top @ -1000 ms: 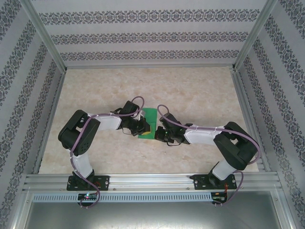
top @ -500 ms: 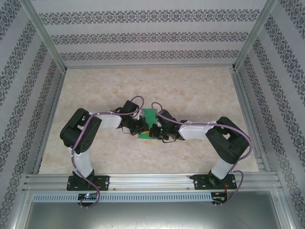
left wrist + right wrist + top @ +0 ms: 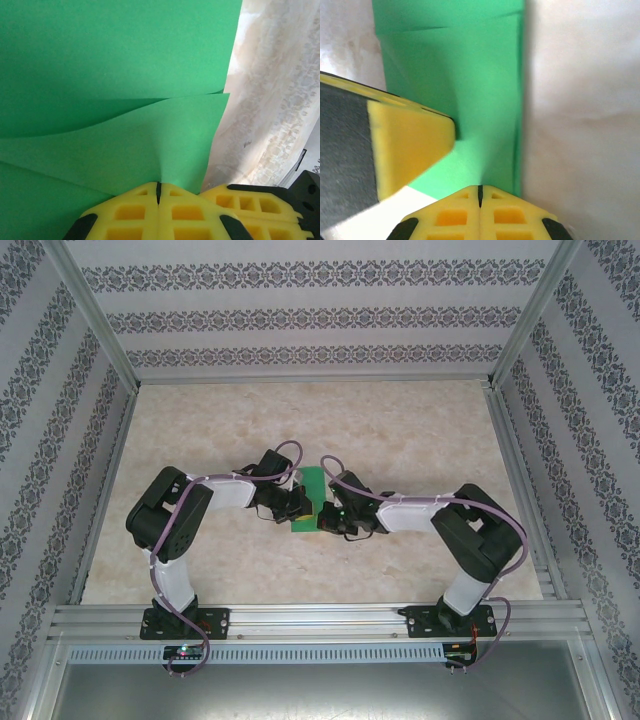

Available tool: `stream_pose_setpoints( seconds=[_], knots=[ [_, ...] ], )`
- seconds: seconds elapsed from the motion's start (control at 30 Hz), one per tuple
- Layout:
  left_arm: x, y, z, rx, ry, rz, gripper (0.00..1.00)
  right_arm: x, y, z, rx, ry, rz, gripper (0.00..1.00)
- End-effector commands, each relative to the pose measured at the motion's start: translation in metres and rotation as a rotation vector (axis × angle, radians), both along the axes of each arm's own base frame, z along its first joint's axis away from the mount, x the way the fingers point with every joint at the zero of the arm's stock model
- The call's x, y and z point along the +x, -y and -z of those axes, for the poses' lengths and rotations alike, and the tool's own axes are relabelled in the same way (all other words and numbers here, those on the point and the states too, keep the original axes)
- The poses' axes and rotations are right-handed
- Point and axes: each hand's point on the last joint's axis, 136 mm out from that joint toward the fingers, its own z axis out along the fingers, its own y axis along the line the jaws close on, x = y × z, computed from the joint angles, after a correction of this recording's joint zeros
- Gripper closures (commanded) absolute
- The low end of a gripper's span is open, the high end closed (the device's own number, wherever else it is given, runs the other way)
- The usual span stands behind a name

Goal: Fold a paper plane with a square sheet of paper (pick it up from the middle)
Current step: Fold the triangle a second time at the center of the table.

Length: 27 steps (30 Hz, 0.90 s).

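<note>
Top external: both arms reach in to mid-table and the grippers meet over the paper [image 3: 315,483]. Left gripper [image 3: 299,507] sits on the paper's left side, right gripper [image 3: 326,519] at its near right part, the two almost touching. Paper lies on the table [image 3: 400,430], about centre, with a narrow green strip showing on the far side of the grippers

Left wrist: left fingers [image 3: 130,212] pressed tip to tip, no gap. Paper runs straight into the tips and a crease fans out from them, so they are pinched on the paper. Paper is layered here, one curved edge lifting over another. A yellow finger of the right gripper sits just beside, bare table beyond

Right wrist: right fingers [image 3: 512,212] also closed with no gap. Paper meets the tips and the shading converges there, so they grip the paper. A left-gripper finger lies across the paper. A fold line crosses the paper's far end
</note>
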Motion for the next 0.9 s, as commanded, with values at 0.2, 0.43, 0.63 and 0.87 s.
stream_pose_setpoints(
  seconds=[0.2,0.43,0.63,0.87],
  knots=[
    [-0.007,-0.020,0.023,0.075,-0.064,-0.009,0.98,-0.013,0.027,-0.013,-0.009,-0.003,0.019,1.00],
    [0.014,0.002,-0.035,-0.074,0.095,0.022,0.90,0.011,0.000,-0.039,0.073,0.076,-0.013,1.00],
    [0.019,0.000,-0.031,-0.067,0.111,-0.002,0.89,0.024,-0.017,-0.025,0.076,0.057,-0.052,1.00],
    [0.023,-0.003,-0.011,-0.024,0.084,-0.024,0.91,0.021,-0.016,-0.009,0.060,0.011,-0.060,1.00]
  ],
)
